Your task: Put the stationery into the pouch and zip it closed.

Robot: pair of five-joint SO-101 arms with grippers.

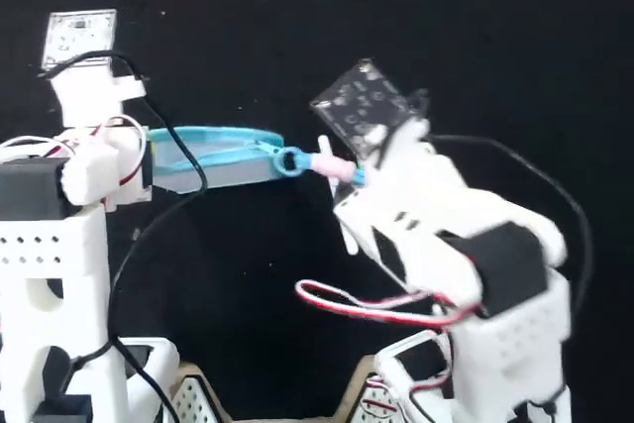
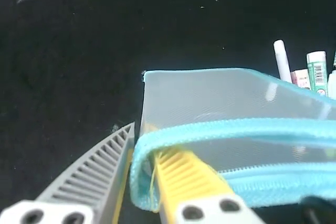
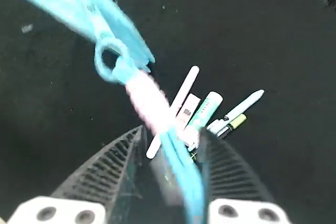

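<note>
The translucent pouch (image 1: 213,156) with a blue zipper is held up off the black table. My left gripper (image 1: 149,165) is shut on its end edge; the grey and yellow fingers (image 2: 178,177) clamp the blue trim (image 2: 142,129). My right gripper (image 3: 170,132) is open around a pink and blue pen (image 3: 149,100), whose tip meets the zipper's pull ring (image 3: 110,59) (image 1: 289,160). On the table below lie a white pen (image 3: 178,103), a green tube (image 3: 205,108), a white marker (image 3: 241,106) and other small stationery. The same items show beyond the pouch (image 2: 210,98), such as the green tube (image 2: 316,72).
The table is covered by a black cloth (image 1: 495,66). The arms' white bases (image 1: 50,284) stand at the front edge, with red and black cables (image 1: 376,309) hanging between them. A white tag (image 1: 79,35) is fixed to the left arm.
</note>
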